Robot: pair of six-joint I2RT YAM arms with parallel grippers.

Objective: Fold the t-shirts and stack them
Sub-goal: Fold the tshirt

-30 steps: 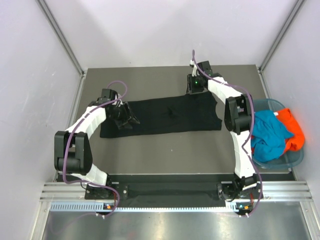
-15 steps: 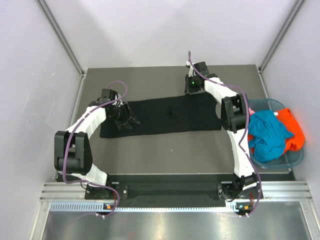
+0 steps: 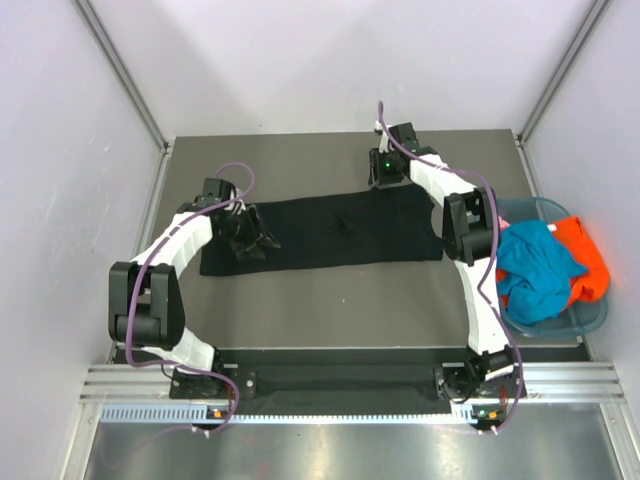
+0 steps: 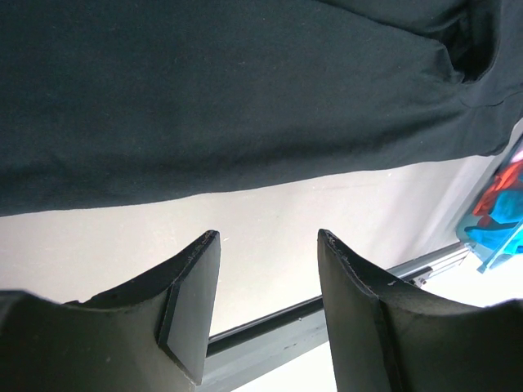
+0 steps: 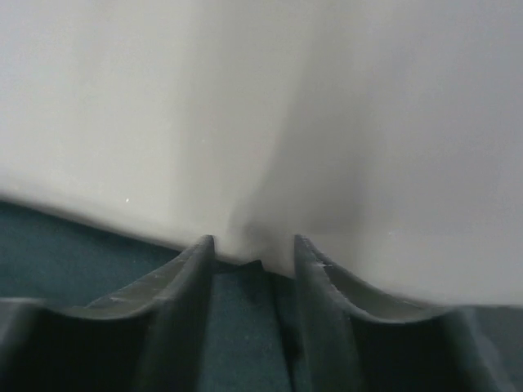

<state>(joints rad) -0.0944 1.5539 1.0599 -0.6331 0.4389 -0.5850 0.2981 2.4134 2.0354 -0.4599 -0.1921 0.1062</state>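
The black t-shirt [image 3: 330, 232] lies as a long flat band across the table, and also fills the top of the left wrist view [image 4: 229, 98]. My left gripper [image 3: 255, 240] is open and empty over the shirt's left part; in its own view [image 4: 268, 245] bare table shows between the fingers. My right gripper [image 3: 385, 183] is down at the shirt's far edge, right of centre. In its own view [image 5: 253, 245] the fingers stand apart with the dark cloth edge [image 5: 241, 327] between them. The teal-blue shirt [image 3: 535, 262] and orange shirt [image 3: 585, 255] are bunched in the basket. A bit of pink cloth shows at the basket's left edge.
The translucent blue-green basket [image 3: 545, 206] stands at the table's right edge, beside the right arm. The grey table [image 3: 330, 300] has bare surface in front of the black shirt. White walls enclose the back and sides. A metal rail runs along the near edge.
My right gripper has shifted slightly left along the shirt's far edge. The left arm and the shirt have not visibly moved.
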